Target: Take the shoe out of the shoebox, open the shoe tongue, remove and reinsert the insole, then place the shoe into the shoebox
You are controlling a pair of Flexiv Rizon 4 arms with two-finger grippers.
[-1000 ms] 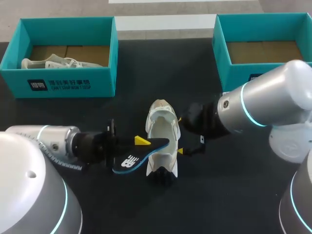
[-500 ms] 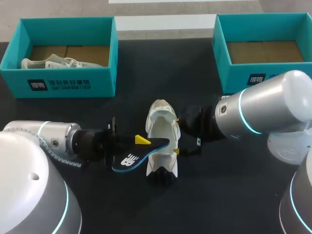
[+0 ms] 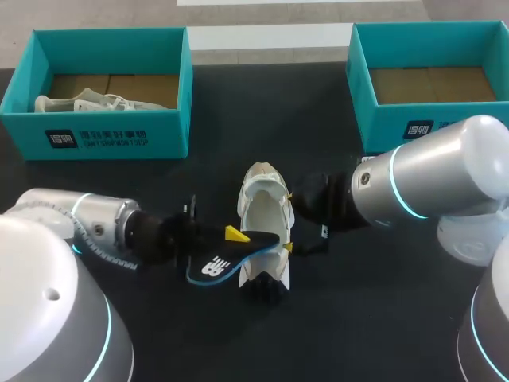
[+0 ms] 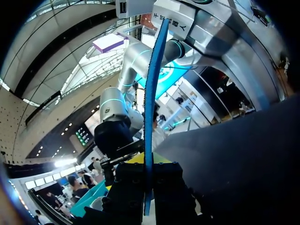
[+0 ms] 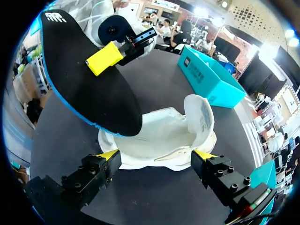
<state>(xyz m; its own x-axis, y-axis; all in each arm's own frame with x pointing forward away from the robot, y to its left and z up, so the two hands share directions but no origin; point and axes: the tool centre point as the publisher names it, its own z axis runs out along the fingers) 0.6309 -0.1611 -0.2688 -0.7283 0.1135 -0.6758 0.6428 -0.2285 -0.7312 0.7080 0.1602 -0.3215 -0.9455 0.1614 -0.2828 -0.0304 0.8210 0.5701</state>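
A white shoe (image 3: 266,219) lies on the black table (image 3: 238,159), its opening facing up. My left gripper (image 3: 232,235) is shut on a black insole with a blue rim (image 3: 215,263), whose front end rests over the shoe's opening. In the left wrist view the insole (image 4: 151,93) stands edge-on between the fingers of that gripper (image 4: 149,180). My right gripper (image 5: 154,158) is open, its yellow tips standing apart along the near side of the shoe (image 5: 164,136). The insole (image 5: 89,89) slants over the shoe, pinched by my left gripper's yellow fingertip (image 5: 104,58).
A teal shoebox (image 3: 111,139) at the back left holds another white shoe (image 3: 99,102). A second teal shoebox (image 3: 378,119) stands at the back right with only its cardboard floor showing. My right arm (image 3: 429,179) lies across the table's right side.
My left gripper has shifted a little toward the front and the shoe, lowering the insole's front end into the opening. My right gripper closed in on the shoe's side, then stopped.
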